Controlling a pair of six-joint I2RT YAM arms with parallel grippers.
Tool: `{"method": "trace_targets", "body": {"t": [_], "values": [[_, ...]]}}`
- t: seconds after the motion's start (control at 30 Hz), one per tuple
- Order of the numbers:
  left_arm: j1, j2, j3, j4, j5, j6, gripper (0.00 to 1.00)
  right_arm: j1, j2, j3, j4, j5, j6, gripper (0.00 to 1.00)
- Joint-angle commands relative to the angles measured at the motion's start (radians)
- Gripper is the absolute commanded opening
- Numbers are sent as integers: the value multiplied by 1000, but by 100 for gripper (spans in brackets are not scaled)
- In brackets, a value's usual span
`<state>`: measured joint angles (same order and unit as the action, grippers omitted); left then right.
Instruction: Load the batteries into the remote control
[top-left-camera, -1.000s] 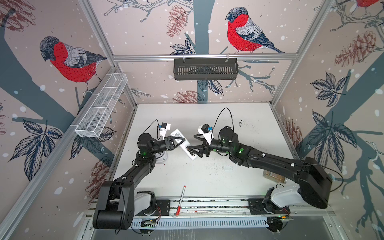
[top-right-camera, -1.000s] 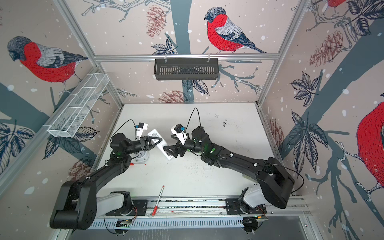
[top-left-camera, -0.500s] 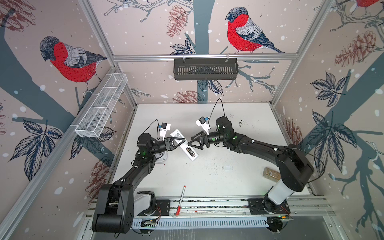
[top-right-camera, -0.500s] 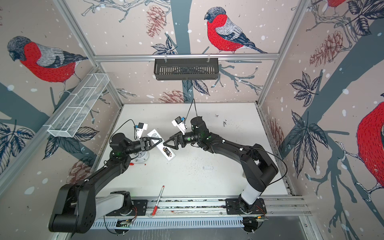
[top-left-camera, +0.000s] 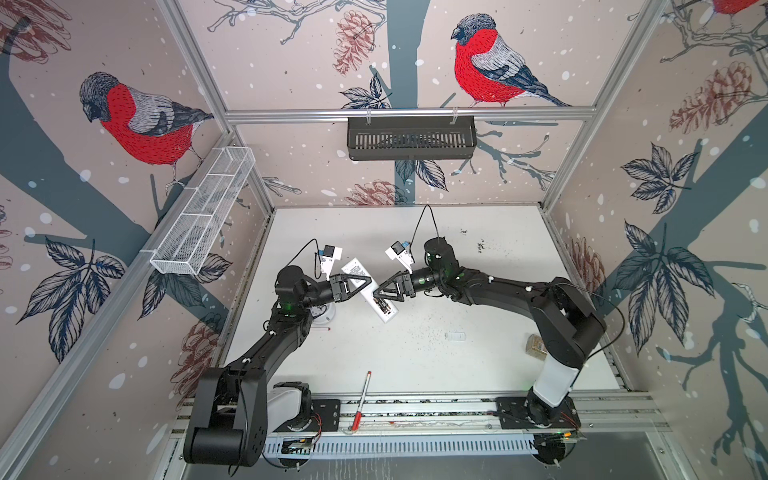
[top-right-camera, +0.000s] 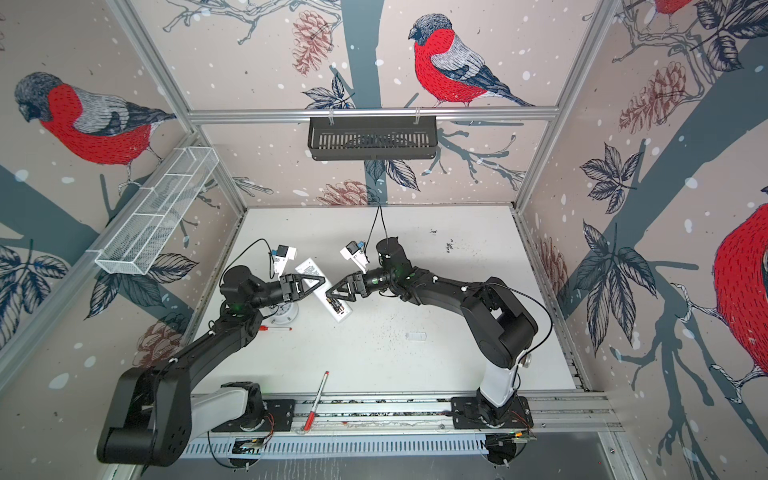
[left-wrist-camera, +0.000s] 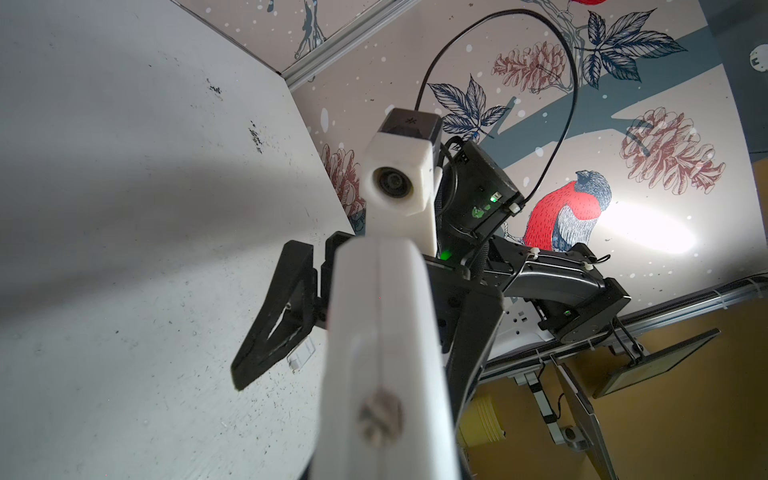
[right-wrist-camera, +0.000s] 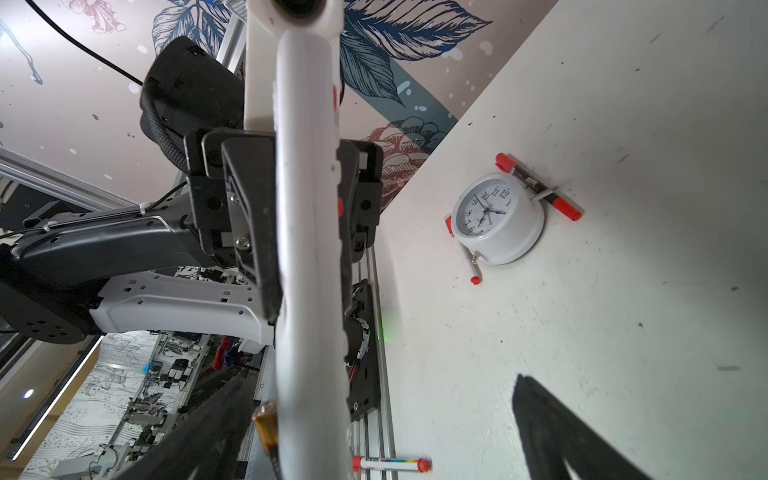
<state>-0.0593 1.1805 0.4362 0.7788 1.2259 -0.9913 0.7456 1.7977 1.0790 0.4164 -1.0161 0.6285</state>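
The white remote control (top-left-camera: 362, 277) (top-right-camera: 315, 271) hangs tilted above the table, and my left gripper (top-left-camera: 362, 284) (right-wrist-camera: 307, 232) is shut on its middle. Its open bay near the lower end holds the dark batteries (top-left-camera: 384, 308) (top-right-camera: 337, 306). The right wrist view shows one battery's gold end (right-wrist-camera: 266, 419) against the remote's (right-wrist-camera: 309, 291) edge. My right gripper (top-left-camera: 376, 292) (top-right-camera: 328, 293) (right-wrist-camera: 380, 380) stands open, its fingers (left-wrist-camera: 270, 328) straddling the remote (left-wrist-camera: 382, 332) at the bay. In the left wrist view my left gripper's own fingers are hidden behind the remote.
A round white alarm clock (right-wrist-camera: 496, 218) (top-right-camera: 286, 313) stands on the table under the left arm, with red-capped markers (right-wrist-camera: 561, 205) beside it. A red-and-white pen (top-left-camera: 361, 399) lies at the front rail. A small clear cover (top-left-camera: 455, 336) and a brown object (top-left-camera: 536, 345) lie at right.
My right gripper's jaws have opened wider at the remote's bay. The right arm's elbow has folded back and up toward its base. The left gripper and the remote have kept still.
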Motion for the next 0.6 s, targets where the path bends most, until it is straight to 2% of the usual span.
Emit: {"method": "trace_targets", "body": {"t": [0.0, 0.37, 0.57], "values": [[-2, 1, 10, 56, 6, 2, 0, -1, 15, 6, 38, -32, 11, 99], [-1, -7, 10, 68, 8, -15, 0, 1, 28, -43, 14, -7, -28, 99], [-1, -14, 9, 99, 8, -49, 0, -1, 31, -51, -75, 52, -94, 100]]}}
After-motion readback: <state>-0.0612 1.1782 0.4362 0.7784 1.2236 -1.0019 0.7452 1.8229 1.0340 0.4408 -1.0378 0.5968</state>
